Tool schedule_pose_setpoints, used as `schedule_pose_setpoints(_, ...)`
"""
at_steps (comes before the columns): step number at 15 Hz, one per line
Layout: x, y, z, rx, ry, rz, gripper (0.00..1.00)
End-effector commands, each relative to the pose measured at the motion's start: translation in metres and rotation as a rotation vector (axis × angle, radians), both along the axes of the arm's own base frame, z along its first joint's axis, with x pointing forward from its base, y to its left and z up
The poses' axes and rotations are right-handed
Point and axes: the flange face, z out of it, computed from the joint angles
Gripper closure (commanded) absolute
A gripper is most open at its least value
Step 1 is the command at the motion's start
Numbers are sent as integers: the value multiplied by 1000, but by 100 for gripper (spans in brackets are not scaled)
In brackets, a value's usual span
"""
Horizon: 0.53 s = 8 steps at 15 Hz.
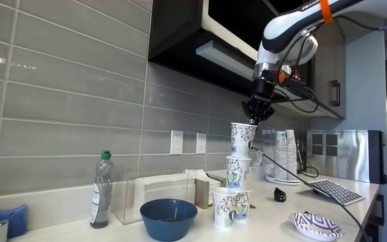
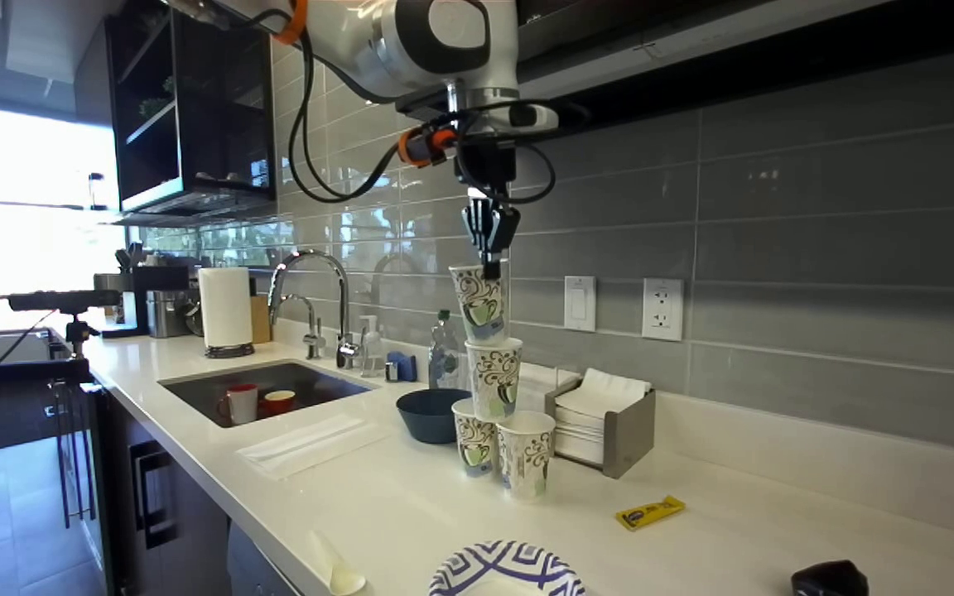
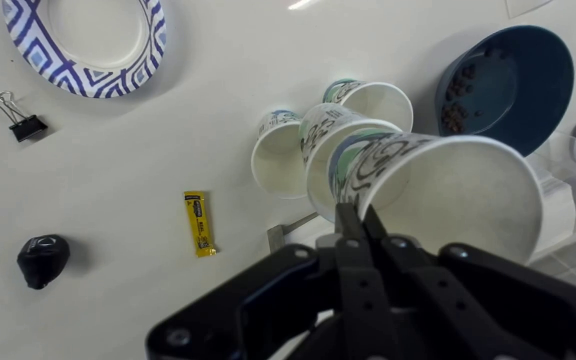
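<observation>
My gripper (image 3: 360, 215) is shut on the rim of the top paper cup (image 3: 448, 195), one finger inside and one outside. The gripper also shows in both exterior views (image 1: 254, 121) (image 2: 491, 269). The top cup (image 1: 243, 140) is white with a swirl print and tilts slightly in an exterior view (image 2: 479, 308). Its base is at the rim of a middle cup (image 1: 237, 173); I cannot tell if they touch. The middle cup (image 2: 493, 379) stands above two bottom cups (image 2: 474, 440) (image 2: 527, 459), which stand side by side on the counter.
A blue bowl (image 1: 168, 222) with brown bits, a napkin holder (image 2: 633, 430) and a soap bottle (image 1: 102, 191) stand close by. A patterned plate (image 3: 85, 80), yellow packet (image 3: 199, 222), binder clip (image 3: 27, 127) and black object (image 3: 43, 260) lie on the counter. A cabinet hangs above.
</observation>
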Motion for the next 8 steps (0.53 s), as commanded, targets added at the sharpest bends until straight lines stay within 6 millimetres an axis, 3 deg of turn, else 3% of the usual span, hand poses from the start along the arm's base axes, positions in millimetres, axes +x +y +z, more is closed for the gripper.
schedule_pose_setpoints(1,10,-2,0,13,0,-10,99)
schedule_pose_setpoints(7,16,-2,-8,18,9,-12,99)
schedule_pose_setpoints(8,17,-2,-8,19,11,-11,72)
